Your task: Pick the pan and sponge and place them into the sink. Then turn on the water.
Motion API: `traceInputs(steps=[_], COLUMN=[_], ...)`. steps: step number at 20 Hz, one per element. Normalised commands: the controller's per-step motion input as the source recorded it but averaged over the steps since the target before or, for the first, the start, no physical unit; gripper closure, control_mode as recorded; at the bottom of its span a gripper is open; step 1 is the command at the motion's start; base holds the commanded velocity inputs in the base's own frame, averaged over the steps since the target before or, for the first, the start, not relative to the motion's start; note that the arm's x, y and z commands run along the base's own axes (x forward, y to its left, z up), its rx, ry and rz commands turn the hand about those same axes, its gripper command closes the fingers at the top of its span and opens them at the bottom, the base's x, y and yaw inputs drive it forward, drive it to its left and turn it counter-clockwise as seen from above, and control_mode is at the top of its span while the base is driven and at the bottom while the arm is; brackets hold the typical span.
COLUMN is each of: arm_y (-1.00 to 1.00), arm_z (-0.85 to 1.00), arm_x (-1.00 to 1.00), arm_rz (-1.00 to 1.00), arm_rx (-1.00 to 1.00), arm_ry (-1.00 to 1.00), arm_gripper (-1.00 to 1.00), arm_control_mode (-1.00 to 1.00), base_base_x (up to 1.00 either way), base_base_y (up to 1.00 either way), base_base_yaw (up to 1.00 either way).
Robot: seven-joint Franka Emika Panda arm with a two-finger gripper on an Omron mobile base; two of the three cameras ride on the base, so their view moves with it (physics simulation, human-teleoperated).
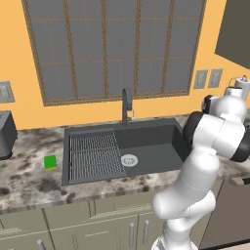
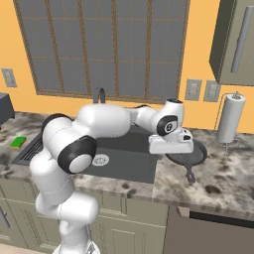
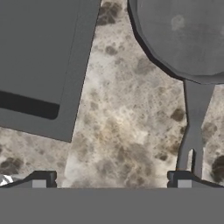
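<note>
Pan (image 3: 186,37) sits on the counter just right of the sink (image 3: 39,61), handle pointing away from the wall. Your gripper (image 3: 111,179) hangs above, jaws spread wide, empty. Shift toward the handle, straddle it squarely, then descend.

Dark grey pan (image 3: 183,35), green sponge (image 1: 50,161)

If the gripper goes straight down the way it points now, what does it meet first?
Most likely the bare speckled stone counter: the open gripper looks at it, between the dark grey sink and the round dark grey pan's handle.
</note>
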Motion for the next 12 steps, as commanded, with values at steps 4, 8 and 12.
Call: traceInputs(steps=[4, 8, 12], arm_y=[-0.19, -0.22, -0.21], arm_z=[-0.17, -0.14, -0.12], arm_x=[0.1, 0.06, 0.09], arm_rz=[0.05, 0.03, 0.0], arm_rx=[0.0, 0.0, 0.0], arm_ry=[0.0, 0.0, 0.0], arm_gripper=[-1.0, -1.0, -1.0], arm_control_mode=[-1.0, -1.0, -1.0], base_base_x=[0.0, 0.0, 0.0], base_base_y=[0.0, 0.0, 0.0], base_base_yaw=[0.0, 0.0, 0.0])
